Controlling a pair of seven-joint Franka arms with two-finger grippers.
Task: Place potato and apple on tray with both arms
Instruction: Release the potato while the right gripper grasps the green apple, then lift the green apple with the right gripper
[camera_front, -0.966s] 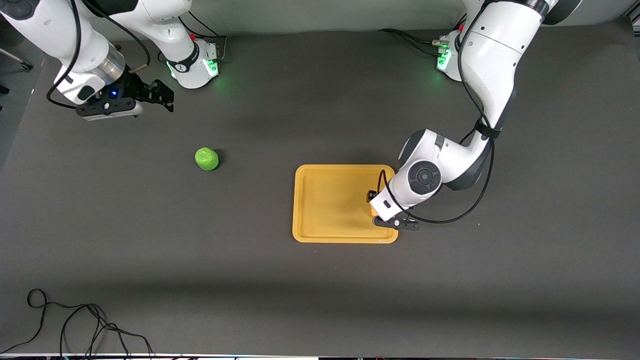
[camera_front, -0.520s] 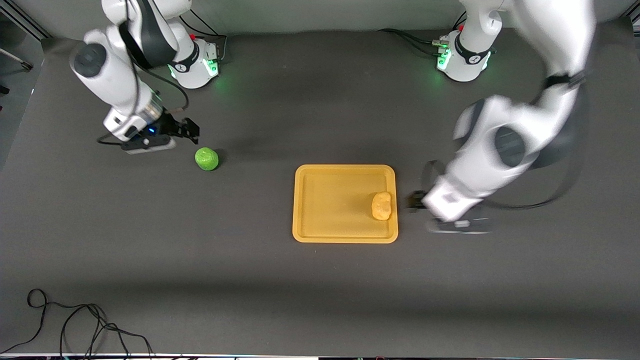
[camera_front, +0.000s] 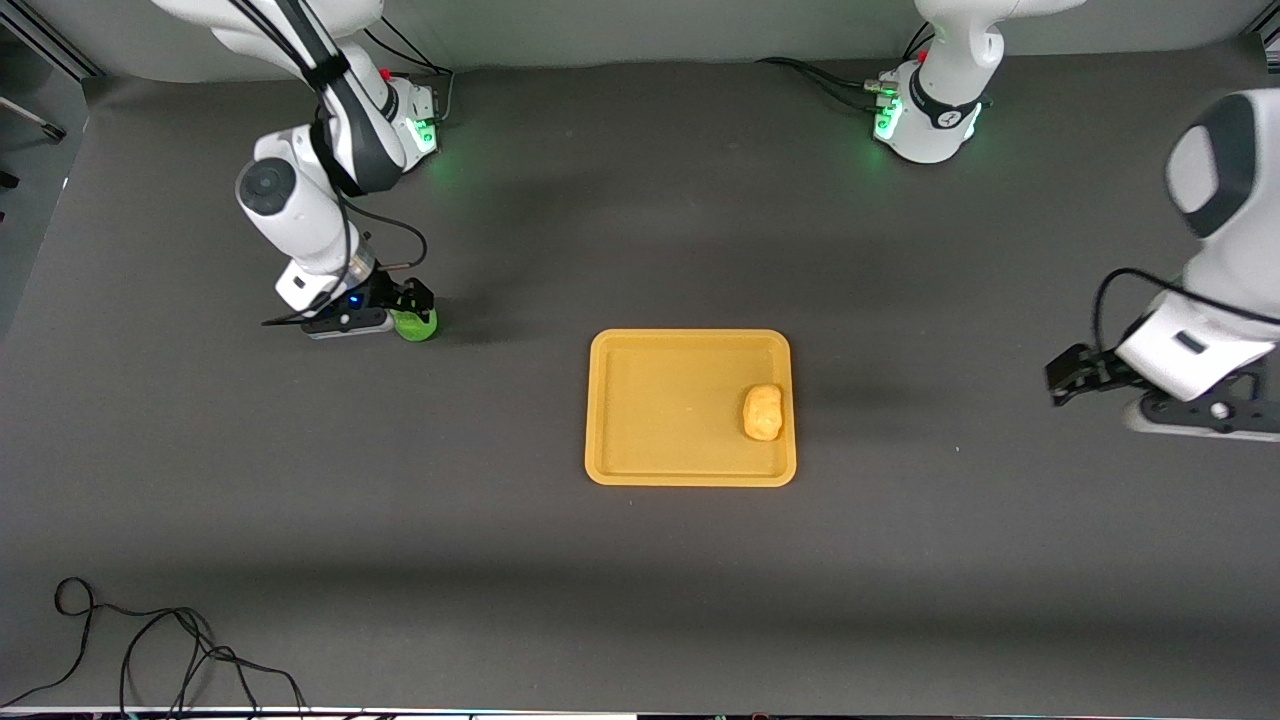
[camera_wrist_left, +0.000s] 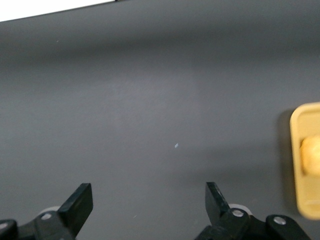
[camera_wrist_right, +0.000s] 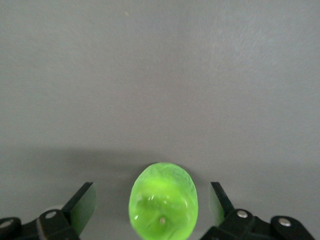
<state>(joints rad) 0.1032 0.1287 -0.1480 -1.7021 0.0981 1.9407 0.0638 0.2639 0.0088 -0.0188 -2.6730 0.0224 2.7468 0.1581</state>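
Observation:
The green apple (camera_front: 418, 327) sits on the dark table toward the right arm's end. My right gripper (camera_front: 412, 303) is low over it. In the right wrist view the apple (camera_wrist_right: 163, 202) lies between the open fingers of my right gripper (camera_wrist_right: 151, 199), which do not touch it. The potato (camera_front: 763, 411) lies in the yellow-orange tray (camera_front: 650, 400), by the rim toward the left arm's end. My left gripper (camera_front: 1066, 375) is open and empty over bare table, well clear of the tray. The left wrist view shows my open left gripper (camera_wrist_left: 148, 197), the tray's rim (camera_wrist_left: 304, 200) and part of the potato (camera_wrist_left: 312, 155).
A black cable (camera_front: 150, 640) lies coiled on the table near the front camera, at the right arm's end. The two arm bases (camera_front: 400, 120) (camera_front: 925, 110) stand along the edge farthest from the front camera.
My left gripper let go of the potato on the tray and swung away toward its own end of the table. My right gripper came down from near its base to the apple.

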